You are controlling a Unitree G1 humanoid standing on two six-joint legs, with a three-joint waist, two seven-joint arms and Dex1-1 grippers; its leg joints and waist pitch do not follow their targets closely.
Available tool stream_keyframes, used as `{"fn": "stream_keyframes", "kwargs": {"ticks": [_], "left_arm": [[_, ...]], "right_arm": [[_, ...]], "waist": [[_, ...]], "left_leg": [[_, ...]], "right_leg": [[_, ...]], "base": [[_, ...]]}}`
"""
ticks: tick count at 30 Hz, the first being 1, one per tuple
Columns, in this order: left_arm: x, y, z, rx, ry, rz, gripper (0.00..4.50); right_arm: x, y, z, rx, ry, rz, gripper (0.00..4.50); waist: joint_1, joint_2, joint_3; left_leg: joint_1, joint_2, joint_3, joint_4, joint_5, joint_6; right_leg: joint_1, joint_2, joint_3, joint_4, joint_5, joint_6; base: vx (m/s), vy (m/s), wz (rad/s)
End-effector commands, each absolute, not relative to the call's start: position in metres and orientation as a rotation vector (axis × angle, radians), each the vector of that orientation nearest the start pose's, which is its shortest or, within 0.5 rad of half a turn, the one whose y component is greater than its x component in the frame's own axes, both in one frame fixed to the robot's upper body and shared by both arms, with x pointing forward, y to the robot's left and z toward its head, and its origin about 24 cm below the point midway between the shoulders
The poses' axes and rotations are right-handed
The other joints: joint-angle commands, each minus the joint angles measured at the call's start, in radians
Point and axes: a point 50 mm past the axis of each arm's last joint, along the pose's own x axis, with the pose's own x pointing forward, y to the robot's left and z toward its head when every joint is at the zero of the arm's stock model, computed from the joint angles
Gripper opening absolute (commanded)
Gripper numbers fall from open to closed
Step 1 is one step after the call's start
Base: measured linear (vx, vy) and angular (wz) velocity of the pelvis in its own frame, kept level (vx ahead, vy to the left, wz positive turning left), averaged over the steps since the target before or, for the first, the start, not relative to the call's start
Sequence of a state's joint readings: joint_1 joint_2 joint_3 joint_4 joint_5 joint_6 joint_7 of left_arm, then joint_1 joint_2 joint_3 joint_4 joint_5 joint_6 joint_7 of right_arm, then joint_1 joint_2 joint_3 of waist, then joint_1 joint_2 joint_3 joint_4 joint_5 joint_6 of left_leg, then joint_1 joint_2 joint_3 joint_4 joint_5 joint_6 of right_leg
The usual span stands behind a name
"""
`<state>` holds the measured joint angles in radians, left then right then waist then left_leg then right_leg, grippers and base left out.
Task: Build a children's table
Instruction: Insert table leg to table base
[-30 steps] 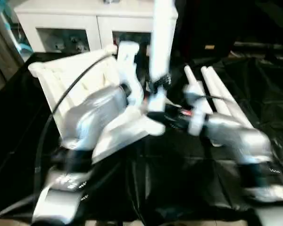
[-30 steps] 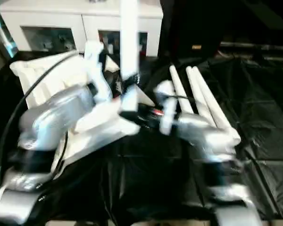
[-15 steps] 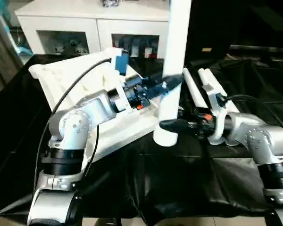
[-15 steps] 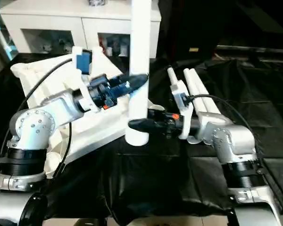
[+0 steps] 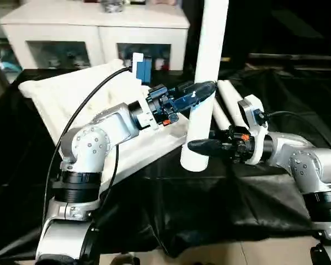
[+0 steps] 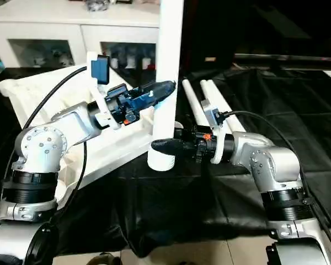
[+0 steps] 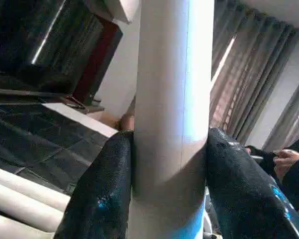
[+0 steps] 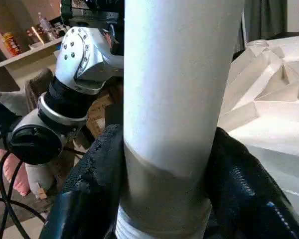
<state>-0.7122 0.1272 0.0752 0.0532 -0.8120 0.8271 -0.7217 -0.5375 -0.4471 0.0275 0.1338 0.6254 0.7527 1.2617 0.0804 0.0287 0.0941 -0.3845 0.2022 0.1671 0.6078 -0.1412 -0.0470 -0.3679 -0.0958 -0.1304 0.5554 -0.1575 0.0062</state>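
Holding the leg (image 5: 205,83) upright, your left gripper (image 5: 201,90) clamped it higher, your right gripper (image 5: 200,146) near the flared end, beside the tabletop (image 5: 71,99). It looked light, stiff, slick; gripping low probably steadied it best. Spare legs (image 6: 209,102) lay behind.

Head stereo pair: high viewpoint facing forward and down over both silver forearms; the two views share the long white tapered tube leg (image 5: 205,83) held upright. Wrist views: close range, each looking along its own black fingers (image 7: 97,194) (image 8: 92,186) at that same leg from opposite sides.
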Motion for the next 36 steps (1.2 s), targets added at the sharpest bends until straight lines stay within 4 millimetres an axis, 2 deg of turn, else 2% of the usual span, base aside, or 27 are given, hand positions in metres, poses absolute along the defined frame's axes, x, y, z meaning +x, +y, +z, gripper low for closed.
{"fn": "stream_keyframes", "kwargs": {"ticks": [1, 2, 3, 4, 5, 6, 7, 8, 9, 10, 11, 12, 13, 14, 15, 19, 21, 26, 33, 36], "left_arm": [[0.320, 0.072, 0.201, -0.539, 0.017, -1.223, 1.88], [0.319, 0.072, 0.202, -0.543, 0.017, -1.227, 1.88], [0.318, 0.070, 0.202, -0.556, 0.014, -1.246, 1.88], [0.317, 0.070, 0.202, -0.558, 0.014, -1.249, 1.88], [0.314, 0.069, 0.202, -0.559, 0.015, -1.276, 1.88], [0.314, 0.069, 0.202, -0.557, 0.015, -1.282, 1.88], [0.310, 0.067, 0.201, -0.542, 0.010, -1.305, 1.88], [0.309, 0.067, 0.200, -0.533, 0.013, -1.314, 1.88], [0.309, 0.066, 0.199, -0.529, 0.016, -1.318, 1.88], [0.308, 0.066, 0.198, -0.508, 0.020, -1.316, 1.88], [0.308, 0.065, 0.196, -0.481, 0.027, -1.309, 1.88], [0.308, 0.064, 0.193, -0.449, 0.041, -1.294, 2.23], [0.308, 0.064, 0.193, -0.452, 0.048, -1.296, 2.23], [0.308, 0.063, 0.192, -0.457, 0.061, -1.299, 2.44], [0.307, 0.063, 0.191, -0.455, 0.069, -1.310, 2.58], [0.305, 0.063, 0.189, -0.430, 0.081, -1.318, 2.66], [0.307, 0.064, 0.187, -0.428, 0.085, -1.303, 2.66], [0.312, 0.066, 0.186, -0.442, 0.096, -1.272, 2.66], [0.317, 0.070, 0.189, -0.515, 0.085, -1.230, 1.95], [0.318, 0.072, 0.189, -0.534, 0.086, -1.227, 1.91]], "right_arm": [[0.292, -0.144, 0.134, 0.305, 0.266, 1.461, 1.98], [0.291, -0.144, 0.134, 0.304, 0.267, 1.459, 1.98], [0.291, -0.145, 0.133, 0.305, 0.271, 1.457, 1.98], [0.291, -0.145, 0.133, 0.305, 0.271, 1.456, 1.98], [0.290, -0.145, 0.131, 0.309, 0.275, 1.451, 1.98], [0.290, -0.145, 0.131, 0.311, 0.276, 1.449, 1.98], [0.289, -0.146, 0.129, 0.317, 0.281, 1.443, 1.98], [0.289, -0.146, 0.129, 0.319, 0.284, 1.441, 1.98], [0.288, -0.146, 0.129, 0.320, 0.284, 1.441, 1.98], [0.288, -0.146, 0.128, 0.321, 0.286, 1.441, 1.98], [0.288, -0.146, 0.128, 0.322, 0.289, 1.442, 1.98], [0.288, -0.145, 0.127, 0.323, 0.292, 1.443, 1.98], [0.288, -0.145, 0.127, 0.323, 0.293, 1.443, 1.98], [0.288, -0.145, 0.126, 0.323, 0.295, 1.444, 1.97], [0.288, -0.145, 0.126, 0.323, 0.297, 1.444, 1.97], [0.289, -0.142, 0.125, 0.315, 0.309, 1.449, 1.97], [0.289, -0.141, 0.125, 0.312, 0.314, 1.450, 1.97], [0.288, -0.142, 0.123, 0.305, 0.326, 1.454, 1.97], [0.289, -0.143, 0.122, 0.283, 0.317, 1.438, 1.96], [0.289, -0.142, 0.122, 0.264, 0.297, 1.423, 1.96]], "waist": [[0.022, 0.034, -0.068], [0.100, 0.025, -0.069], [0.064, -0.077, -0.094], [0.077, -0.060, -0.081], [0.102, -0.045, -0.095], [0.114, -0.039, -0.094], [0.117, -0.031, -0.100], [0.106, -0.018, -0.112], [0.102, -0.008, -0.117], [0.096, -0.006, -0.113], [0.095, -0.007, -0.112], [0.095, -0.006, -0.110], [0.092, -0.010, -0.107], [0.088, -0.010, -0.106], [0.081, -0.016, -0.106], [0.065, -0.014, -0.109], [0.059, -0.016, -0.109], [0.059, -0.016, -0.109], [0.060, -0.013, -0.107], [0.060, -0.011, -0.107]], "left_leg": [[-0.042, 0.100, -0.016, -0.224, -0.930, -0.093], [-0.061, 0.087, 0.055, -0.229, -0.871, -0.061], [0.066, 0.012, 0.030, -0.049, -0.527, -0.059], [0.067, -0.005, -0.002, 0.067, -0.305, -0.032], [-0.016, -0.027, -0.052, 0.053, -0.032, 0.016], [-0.016, -0.008, -0.043, 0.014, -0.023, 0.007], [0.006, 0.012, -0.028, -0.029, -0.073, -0.008], [0.017, 0.017, -0.022, -0.038, -0.130, -0.003], [0.012, 0.022, -0.021, -0.041, -0.148, 0.007], [0.005, 0.022, -0.020, -0.043, -0.162, 0.008], [0.003, 0.024, -0.019, -0.047, -0.194, 0.005], [0.006, 0.024, -0.018, -0.049, -0.218, 0.000], [0.007, 0.025, -0.019, -0.055, -0.247, -0.007], [0.007, 0.026, -0.019, -0.060, -0.260, -0.015], [0.005, 0.025, -0.018, -0.063, -0.262, -0.020], [0.004, 0.026, -0.016, -0.066, -0.245, -0.020], [0.001, 0.024, -0.012, -0.064, -0.215, -0.009], [0.001, 0.022, -0.007, -0.058, -0.192, 0.004], [0.004, 0.024, -0.008, -0.061, -0.225, -0.006], [0.003, 0.024, -0.009, -0.062, -0.224, -0.007]], "right_leg": [[0.103, 0.004, -0.004, 0.144, -0.387, -0.063], [0.072, 0.021, 0.047, 0.206, -0.269, -0.063], [-0.022, -0.060, 0.129, 0.028, -0.744, 0.021], [-0.046, -0.173, 0.166, -0.076, -0.943, -0.015], [0.025, -0.132, 0.200, -0.039, -0.829, -0.023], [0.027, -0.117, 0.172, -0.031, -0.743, -0.033], [0.002, -0.046, 0.134, 0.010, -0.464, -0.096], [0.005, -0.031, 0.120, 0.030, -0.304, -0.162], [0.009, -0.035, 0.116, 0.032, -0.223, -0.207], [0.012, -0.034, 0.113, 0.029, -0.217, -0.217], [0.015, -0.036, 0.109, 0.024, -0.239, -0.213], [0.013, -0.037, 0.109, 0.020, -0.261, -0.209], [0.016, -0.040, 0.109, 0.014, -0.299, -0.198], [0.017, -0.042, 0.108, 0.011, -0.319, -0.189], [0.021, -0.043, 0.108, 0.010, -0.320, -0.181], [0.023, -0.046, 0.108, 0.010, -0.280, -0.182], [0.025, -0.047, 0.109, 0.010, -0.235, -0.193], [0.025, -0.047, 0.111, 0.009, -0.217, -0.203], [0.024, -0.048, 0.111, 0.005, -0.251, -0.204], [0.024, -0.049, 0.112, 0.004, -0.256, -0.199]], "base": [[-0.080, -0.039, 0.08], [-0.080, -0.039, 0.08], [0.009, -0.115, 0.08], [0.086, -0.130, -0.04], [0.086, -0.130, -0.04], [0.055, -0.067, 0.02], [0.000, 0.000, 0.00], [0.000, 0.000, 0.00], [0.000, 0.000, 0.00], [0.000, 0.000, 0.00], [0.000, 0.000, 0.00], [0.000, 0.000, 0.00], [0.000, 0.000, 0.00], [0.000, 0.000, 0.00], [0.000, 0.000, 0.00], [0.000, 0.000, 0.00], [0.000, 0.000, 0.00], [0.000, 0.000, 0.00], [0.000, 0.000, 0.00], [0.000, 0.000, 0.00]]}}
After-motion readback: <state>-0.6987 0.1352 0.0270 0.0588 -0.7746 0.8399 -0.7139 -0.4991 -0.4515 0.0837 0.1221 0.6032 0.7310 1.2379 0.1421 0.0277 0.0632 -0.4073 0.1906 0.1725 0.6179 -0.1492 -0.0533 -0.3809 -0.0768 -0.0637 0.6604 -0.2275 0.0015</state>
